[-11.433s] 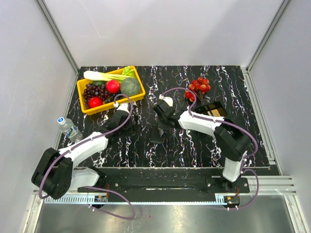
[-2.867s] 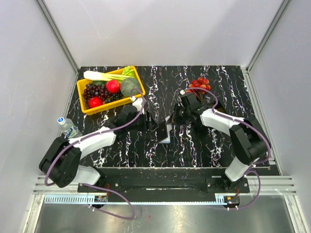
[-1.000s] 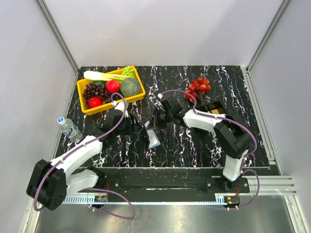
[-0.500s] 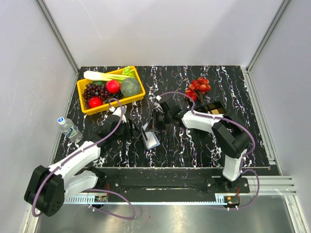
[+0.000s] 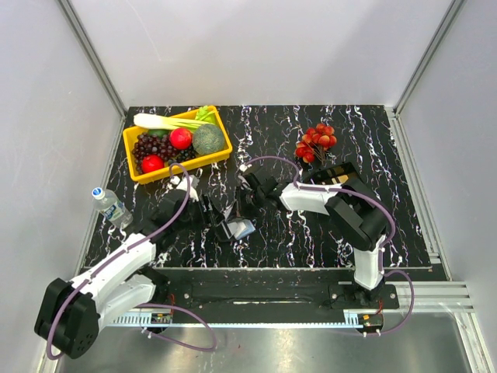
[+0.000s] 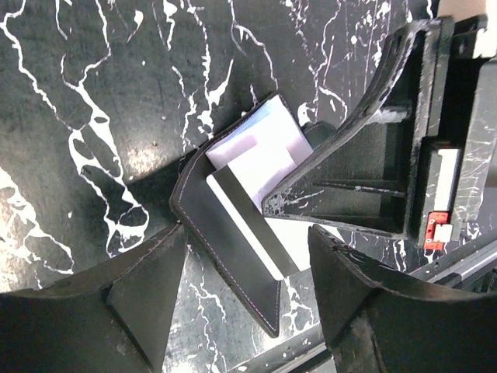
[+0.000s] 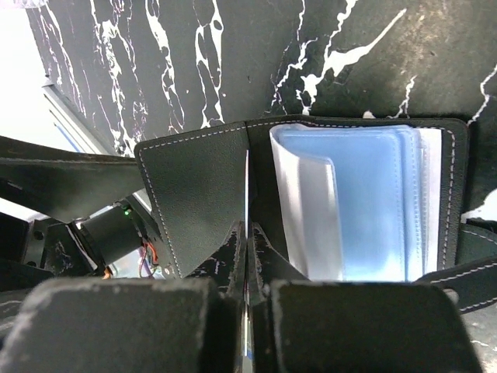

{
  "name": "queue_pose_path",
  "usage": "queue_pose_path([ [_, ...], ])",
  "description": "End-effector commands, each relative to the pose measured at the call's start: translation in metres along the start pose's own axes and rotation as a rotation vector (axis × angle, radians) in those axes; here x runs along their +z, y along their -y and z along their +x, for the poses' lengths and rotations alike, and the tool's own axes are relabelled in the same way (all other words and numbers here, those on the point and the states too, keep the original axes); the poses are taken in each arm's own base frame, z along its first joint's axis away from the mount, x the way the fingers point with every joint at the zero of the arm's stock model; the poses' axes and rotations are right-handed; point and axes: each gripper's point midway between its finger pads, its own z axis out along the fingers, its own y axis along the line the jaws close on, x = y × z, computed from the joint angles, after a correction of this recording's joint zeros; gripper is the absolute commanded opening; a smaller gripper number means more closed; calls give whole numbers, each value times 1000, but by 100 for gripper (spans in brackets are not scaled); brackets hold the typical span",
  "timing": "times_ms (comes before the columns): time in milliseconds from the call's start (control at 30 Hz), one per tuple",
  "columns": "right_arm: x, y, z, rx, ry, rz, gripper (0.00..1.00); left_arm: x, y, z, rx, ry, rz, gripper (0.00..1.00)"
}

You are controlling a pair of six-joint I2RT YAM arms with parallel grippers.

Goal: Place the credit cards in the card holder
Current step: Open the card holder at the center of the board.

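The card holder (image 5: 235,228) lies open on the black marbled table, its black flap raised and its pale blue-grey sleeves showing. My right gripper (image 5: 247,203) is shut on a thin credit card (image 7: 247,186), seen edge-on, standing in the fold between the flap (image 7: 194,194) and the sleeves (image 7: 365,210). In the left wrist view the card (image 6: 247,221) shows a dark stripe inside the wallet (image 6: 225,256). My left gripper (image 6: 247,233) is open, its fingers on either side of the flap without touching it; in the top view it (image 5: 211,216) is just left of the wallet.
A black tray (image 5: 339,176) with tan contents stands behind the right arm. Cherry tomatoes (image 5: 317,140) lie behind it. A yellow basket (image 5: 140,172) of produce is at the back left. A water bottle (image 5: 111,205) lies at the left edge.
Over the last second the wallet and both grippers shifted a little left and nearer. My right gripper came down to the wallet with the card. The left arm drew back.
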Motion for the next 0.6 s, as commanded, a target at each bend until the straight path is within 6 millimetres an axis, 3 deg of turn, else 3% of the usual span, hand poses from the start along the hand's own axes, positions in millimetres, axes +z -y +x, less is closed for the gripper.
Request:
queue_pose_path([
  [0, 7, -12, -7, -45, 28, 1, 1, -2, -5, 3, -22, 1, -14, 67],
  [300, 7, -8, -11, -58, 48, 19, 0, 3, -28, 30, -58, -49, -74, 54],
  [467, 8, -9, -11, -59, 46, 15, 0, 6, -31, 34, -62, -53, -78, 35],
  [567, 7, -11, -13, -66, 53, 12, 0, 10, -31, 32, -57, -50, -80, 16],
])
